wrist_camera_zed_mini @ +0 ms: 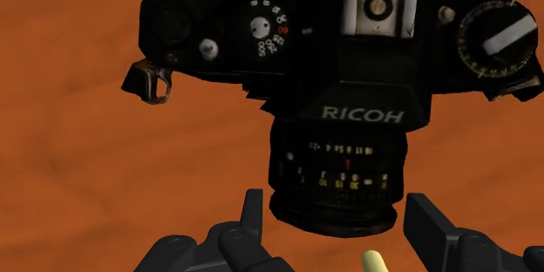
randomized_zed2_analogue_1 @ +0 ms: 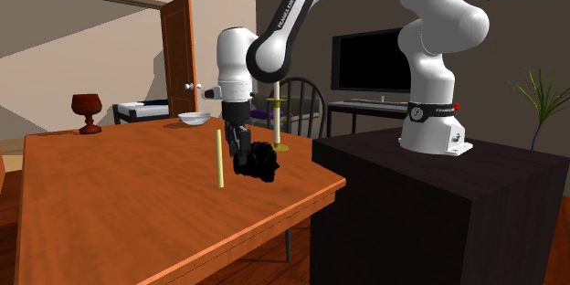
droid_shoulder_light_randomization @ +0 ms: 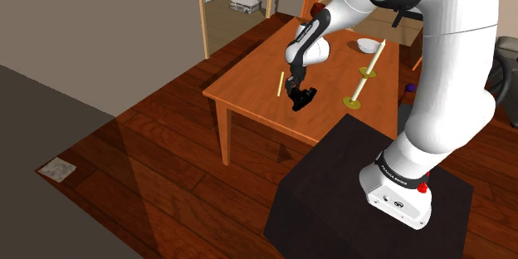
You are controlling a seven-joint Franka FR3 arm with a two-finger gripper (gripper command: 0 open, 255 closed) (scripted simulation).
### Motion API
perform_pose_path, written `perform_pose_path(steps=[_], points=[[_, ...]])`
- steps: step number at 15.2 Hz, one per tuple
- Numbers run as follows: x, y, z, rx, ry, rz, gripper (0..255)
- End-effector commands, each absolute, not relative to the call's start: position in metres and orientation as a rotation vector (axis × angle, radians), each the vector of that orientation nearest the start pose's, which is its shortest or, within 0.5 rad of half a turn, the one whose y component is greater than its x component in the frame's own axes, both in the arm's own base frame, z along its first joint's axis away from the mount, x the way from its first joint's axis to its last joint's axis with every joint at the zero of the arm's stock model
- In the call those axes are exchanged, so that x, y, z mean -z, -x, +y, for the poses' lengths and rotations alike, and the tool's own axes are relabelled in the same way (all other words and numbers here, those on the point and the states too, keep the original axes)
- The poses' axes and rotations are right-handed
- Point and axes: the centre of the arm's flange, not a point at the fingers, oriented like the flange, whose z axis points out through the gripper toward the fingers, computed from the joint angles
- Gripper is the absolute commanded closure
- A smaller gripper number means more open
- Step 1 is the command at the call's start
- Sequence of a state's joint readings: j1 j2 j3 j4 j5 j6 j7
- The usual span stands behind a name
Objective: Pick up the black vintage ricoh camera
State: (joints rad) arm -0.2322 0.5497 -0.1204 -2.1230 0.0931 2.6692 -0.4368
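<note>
though a dark lump from the shoulder view, the wrist view reads lettering on the ricoh camera (wrist_camera_zed_mini: 349, 78), gripper (wrist_camera_zed_mini: 336, 218) open around its lens.

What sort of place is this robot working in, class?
Probably a home's living or dining room: an orange-brown wooden table, a dark spindle-backed wooden chair and a black flat screen.
</note>
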Motion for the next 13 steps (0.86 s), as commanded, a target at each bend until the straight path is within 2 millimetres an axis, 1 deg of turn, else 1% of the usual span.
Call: perform_pose_path(steps=[1, 11, 13], points=[[-0.159, -0.534, -0.201, -0.009, 3.161, -0.030, 255], [-0.212, -0.534, -0.201, -0.009, 3.161, -0.030, 255], [-0.213, -0.534, -0.201, -0.009, 3.161, -0.030, 255]])
